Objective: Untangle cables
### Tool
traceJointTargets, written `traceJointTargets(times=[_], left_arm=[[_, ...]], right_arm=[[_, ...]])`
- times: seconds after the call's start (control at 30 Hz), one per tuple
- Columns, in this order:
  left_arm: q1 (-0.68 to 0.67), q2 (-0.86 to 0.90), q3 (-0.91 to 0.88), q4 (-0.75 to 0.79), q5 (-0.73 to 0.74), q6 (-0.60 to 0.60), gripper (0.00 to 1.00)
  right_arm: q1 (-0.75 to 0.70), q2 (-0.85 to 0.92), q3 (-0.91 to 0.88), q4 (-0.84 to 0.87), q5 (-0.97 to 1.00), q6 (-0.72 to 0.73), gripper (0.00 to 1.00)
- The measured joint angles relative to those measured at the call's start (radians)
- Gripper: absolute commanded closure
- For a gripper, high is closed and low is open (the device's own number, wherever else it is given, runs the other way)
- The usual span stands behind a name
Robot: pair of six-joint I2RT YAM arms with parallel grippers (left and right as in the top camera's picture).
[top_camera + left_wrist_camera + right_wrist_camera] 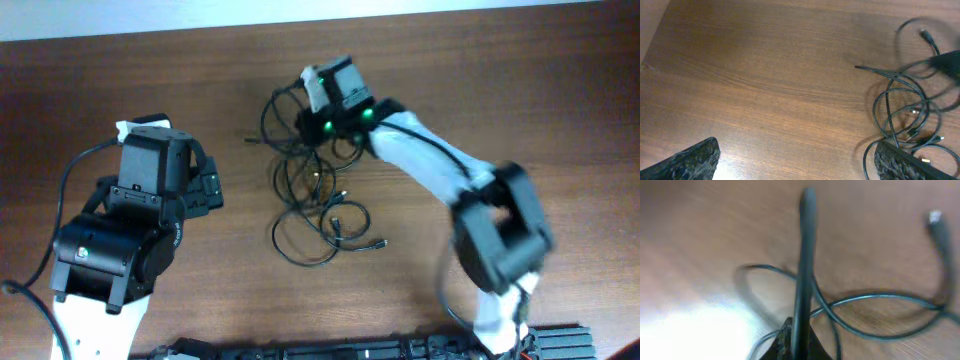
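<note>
Cables [318, 178] lie in a tangled heap, right gripper [796, 339] pinching their far end, left gripper [208, 185] spread open

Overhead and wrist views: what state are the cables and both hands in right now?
cables: tangled, overlapping loops lying on the table.
left hand: open, empty, beside the cables.
right hand: shut, over the tangle; too blurred to tell if it pinches a cable.
</note>
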Motion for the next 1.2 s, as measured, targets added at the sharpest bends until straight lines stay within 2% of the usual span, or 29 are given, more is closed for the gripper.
traceJointTargets(times=[0.17,0.33,0.43,0.53,0.63,0.9,1.0,1.13,1.2], left_arm=[[0.0,0.0,0.0,0.001,0.0,0.0,0.01],[0.0,0.0,0.0,0.0,0.0,0.0,0.01],[0.0,0.0,0.0,0.001,0.0,0.0,0.01],[0.0,0.0,0.0,0.001,0.0,0.0,0.01],[0.0,0.0,0.0,0.001,0.0,0.0,0.01],[0.0,0.0,0.0,0.005,0.0,-0.001,0.01],[0.002,0.002,0.0,0.091,0.132,-0.021,0.01],[0.002,0.115,0.0,0.159,0.544,0.011,0.01],[0.002,0.206,0.0,0.161,0.687,0.021,0.01]], right_arm=[[-0.011,-0.499,0.002,-0.034,0.021,-0.126,0.96],[-0.011,-0.75,0.002,-0.015,0.056,-0.167,0.96],[-0.011,-0.879,0.003,0.081,0.075,-0.236,0.96],[-0.011,-0.927,0.003,0.135,0.089,-0.29,0.96],[-0.011,-0.923,0.003,0.119,0.121,-0.315,0.96],[-0.011,-0.917,0.003,0.107,0.132,-0.321,0.96],[-0.011,-0.919,0.003,0.085,0.133,-0.321,0.96],[-0.011,-0.933,0.003,0.084,0.136,-0.322,0.96],[-0.011,-0.934,0.003,0.083,0.132,-0.321,0.96]])
